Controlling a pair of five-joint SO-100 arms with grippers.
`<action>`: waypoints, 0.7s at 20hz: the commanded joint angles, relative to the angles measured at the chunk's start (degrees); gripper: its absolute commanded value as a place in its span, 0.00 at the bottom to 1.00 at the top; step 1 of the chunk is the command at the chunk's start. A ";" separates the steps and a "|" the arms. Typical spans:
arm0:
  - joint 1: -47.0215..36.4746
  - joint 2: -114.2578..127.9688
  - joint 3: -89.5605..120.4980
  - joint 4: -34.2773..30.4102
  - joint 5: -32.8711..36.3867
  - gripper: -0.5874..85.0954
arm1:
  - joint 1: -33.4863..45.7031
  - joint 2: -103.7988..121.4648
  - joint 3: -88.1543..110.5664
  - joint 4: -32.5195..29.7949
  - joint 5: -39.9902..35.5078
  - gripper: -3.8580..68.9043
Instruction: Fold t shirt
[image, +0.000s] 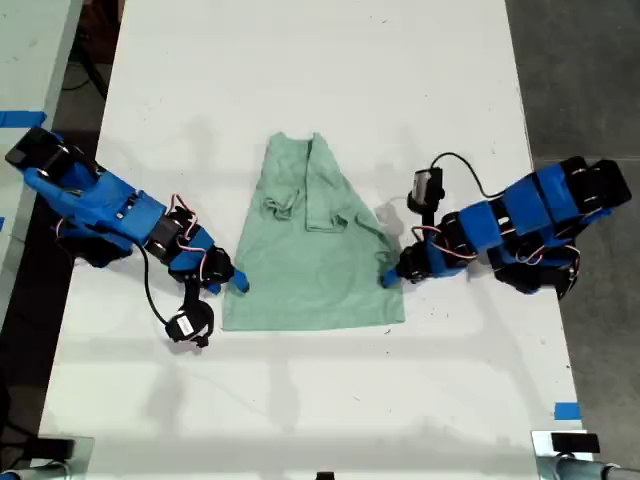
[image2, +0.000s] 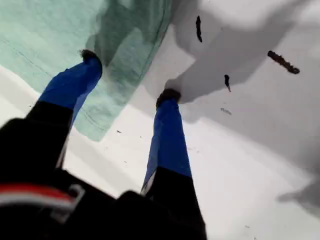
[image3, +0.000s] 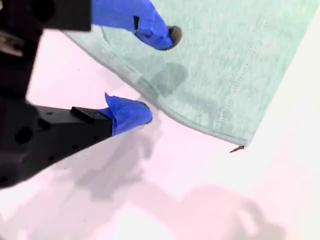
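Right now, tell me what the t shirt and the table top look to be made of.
The t shirt: soft knit fabric, probably cotton jersey, matte mint green; it wrinkles and shows a stitched hem.
The table: a hard, smooth white top, maybe laminate or painted board; faint sheen, crisp shadows. I can't tell which.

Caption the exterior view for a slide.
Two blue arms flank a partly folded t shirt on a white table, each open tool straddling a side edge near the hem.

two so-100 arms, blue printed links w/ black servos, red/white/black wiring loops, blue-taped fingertips, black wrist cam modules, black cables
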 joint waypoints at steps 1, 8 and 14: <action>-1.05 3.43 -2.64 0.70 0.09 0.23 | 1.67 2.72 7.29 -15.03 0.18 0.39; -0.88 4.13 -2.72 1.49 0.18 0.22 | 2.64 1.05 7.82 -19.07 -0.09 0.06; -0.88 4.22 -2.64 1.76 0.26 0.22 | 3.16 2.37 -9.40 8.61 -1.32 0.06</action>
